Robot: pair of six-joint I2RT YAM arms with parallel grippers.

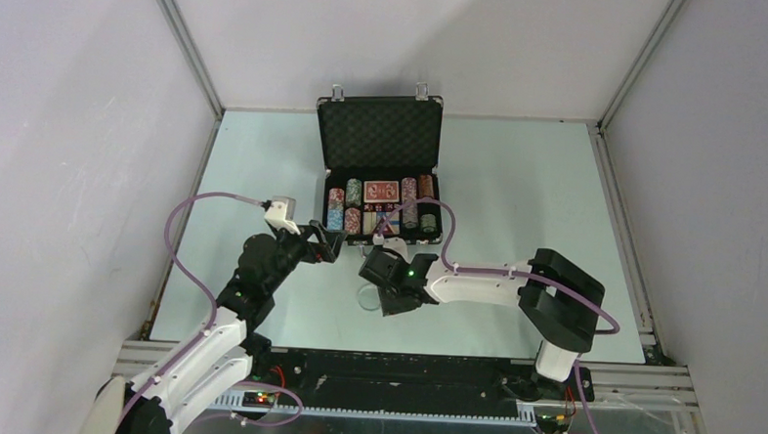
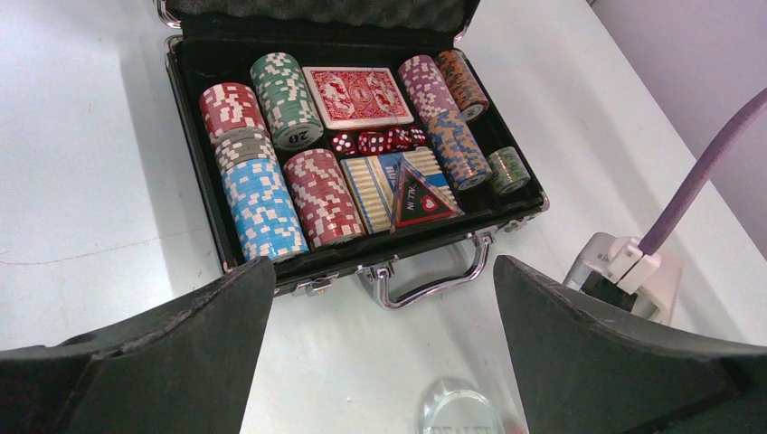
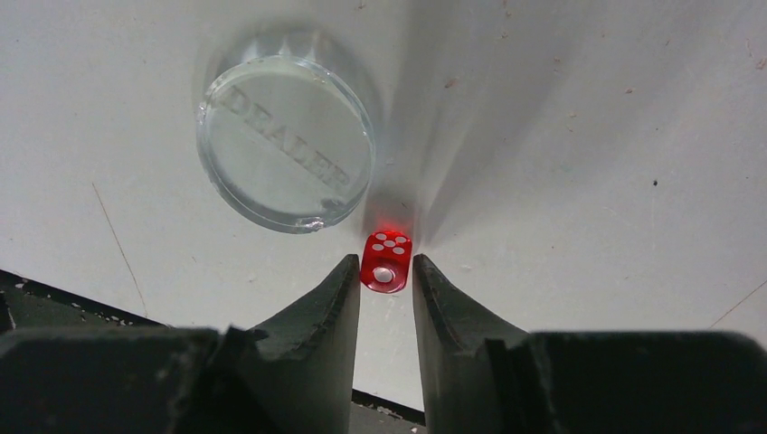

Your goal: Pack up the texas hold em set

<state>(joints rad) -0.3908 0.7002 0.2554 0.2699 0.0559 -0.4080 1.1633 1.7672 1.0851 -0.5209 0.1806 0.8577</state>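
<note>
The black briefcase [image 1: 379, 129] stands open at the table's far middle; its silver handle [image 2: 434, 285] faces me. Inside lie striped chip stacks [image 2: 262, 208], red-backed cards [image 2: 357, 95], a few red dice [image 2: 375, 140] and a triangular "all in" marker [image 2: 418, 197]. My left gripper [image 1: 325, 242] is open and empty just before the case, its jaws wide apart [image 2: 384, 271]. My right gripper [image 1: 393, 301] is closing on a red die [image 3: 386, 262] at its fingertips, low over the table. The clear round "DEALER" disc [image 3: 285, 145] lies on the table beside it and also shows in the left wrist view [image 2: 459, 414].
The right arm's white wrist camera and purple cable [image 2: 633, 262] sit close to the right of the left gripper. Grey walls with metal rails enclose the pale table [image 1: 518, 184]. The black base rail [image 1: 403, 374] runs along the near edge.
</note>
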